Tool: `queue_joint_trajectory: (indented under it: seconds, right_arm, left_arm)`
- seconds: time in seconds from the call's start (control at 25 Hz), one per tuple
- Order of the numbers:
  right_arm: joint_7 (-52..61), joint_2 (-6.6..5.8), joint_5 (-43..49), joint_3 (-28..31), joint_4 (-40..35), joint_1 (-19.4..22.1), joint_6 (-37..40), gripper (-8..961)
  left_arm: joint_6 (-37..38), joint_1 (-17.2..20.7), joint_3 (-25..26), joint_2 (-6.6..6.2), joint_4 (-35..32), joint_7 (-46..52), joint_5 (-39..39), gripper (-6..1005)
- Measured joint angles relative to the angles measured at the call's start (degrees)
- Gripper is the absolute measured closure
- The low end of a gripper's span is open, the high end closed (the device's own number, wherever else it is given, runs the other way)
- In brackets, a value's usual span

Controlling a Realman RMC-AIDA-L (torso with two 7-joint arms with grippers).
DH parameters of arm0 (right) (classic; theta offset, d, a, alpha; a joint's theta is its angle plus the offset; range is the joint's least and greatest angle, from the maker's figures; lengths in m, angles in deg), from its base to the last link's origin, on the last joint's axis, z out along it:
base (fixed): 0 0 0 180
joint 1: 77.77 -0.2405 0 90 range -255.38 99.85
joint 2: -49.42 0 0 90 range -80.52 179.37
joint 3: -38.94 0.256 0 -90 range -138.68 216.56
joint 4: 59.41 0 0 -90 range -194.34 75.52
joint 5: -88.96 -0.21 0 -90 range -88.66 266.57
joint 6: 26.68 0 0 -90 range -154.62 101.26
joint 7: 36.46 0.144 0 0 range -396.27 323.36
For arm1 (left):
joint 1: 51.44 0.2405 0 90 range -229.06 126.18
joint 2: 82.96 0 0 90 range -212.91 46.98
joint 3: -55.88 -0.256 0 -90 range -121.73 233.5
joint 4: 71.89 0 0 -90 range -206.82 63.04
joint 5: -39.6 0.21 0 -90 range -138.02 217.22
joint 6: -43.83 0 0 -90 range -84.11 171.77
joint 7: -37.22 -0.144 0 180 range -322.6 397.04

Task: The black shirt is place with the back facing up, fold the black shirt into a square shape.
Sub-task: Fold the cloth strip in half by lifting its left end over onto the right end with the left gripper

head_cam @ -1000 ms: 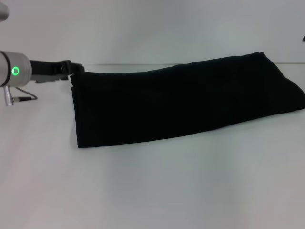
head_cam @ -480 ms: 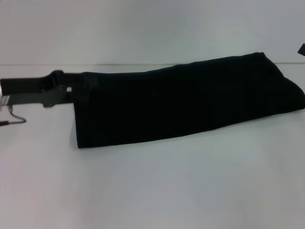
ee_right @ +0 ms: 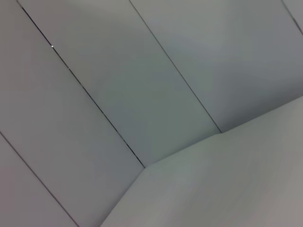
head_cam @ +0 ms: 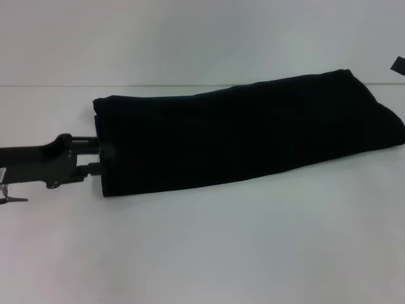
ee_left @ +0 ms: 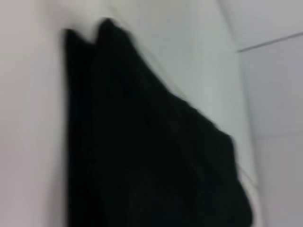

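The black shirt lies folded into a long band on the white tabletop, stretching away from the left gripper, whose two fingers are spread apart, tips hovering above the band's near short edge, grasping nothing. The right gripper shows as a dark bit at the far end; its state I cannot tell.

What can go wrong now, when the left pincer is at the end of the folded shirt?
1. The left pincer sits at the left end of the shirt, which is folded into a long strip; it may catch only the top layers, so the fold could open.
2. The strip lies slanted on the table; folding it across may give an uneven, non-square shape.
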Motion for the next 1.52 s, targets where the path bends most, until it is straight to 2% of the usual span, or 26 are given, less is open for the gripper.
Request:
queue_joint_trajectory:
  seconds: [0.16, 0.44, 0.56, 0.72, 0.8, 0.92, 1.16, 1.52]
  right_arm:
    - [-0.2, -0.09, -0.01, 0.03, 0.59, -0.57, -0.44, 177]
    - [-0.24, -0.07, -0.29, 0.16, 0.71, -0.17, -0.52, 177]
    - [-0.22, -0.05, -0.32, 0.26, 0.74, -0.02, -0.5, 177]
    - [-0.02, -0.03, -0.35, 0.26, 0.82, 0.06, -0.35, 177]
    - [0.02, 0.0, -0.36, 0.26, 0.82, 0.06, -0.2, 177]
    - [0.04, 0.07, -0.38, 0.34, 0.81, 0.02, -0.06, 177]
    - [-0.11, 0.1, -0.4, 0.35, 0.81, -0.09, -0.05, 177]
    - [-0.25, 0.06, -0.4, 0.33, 0.8, 0.31, -0.31, 177]
  left_arm:
    - [-5.57, -0.42, -0.23, 0.42, 2.1, -4.64, 2.91, 444]
    - [-9.98, -0.08, -1.15, 1.34, 2.57, -7.91, 3.11, 445]
    - [-10.1, 0.24, -1.39, 1.45, 2.97, -5.68, 3.11, 445]
    - [-6.63, 2.2, -0.19, 0.84, 3.12, 3.54, 3.11, 444]
    - [-4.75, 3.43, 1.19, 0.97, 3.25, 6.82, 2.98, 444]
    - [-4.32, 4.35, 3.64, 1.96, 4.68, 8.32, 2.59, 444]
    - [-9.37, 3.48, 5.96, 3.97, 8.21, 8.29, 2.43, 444]
    - [-13.68, 3.21, 7.62, 5.6, 8.42, 8.44, 1.59, 445]
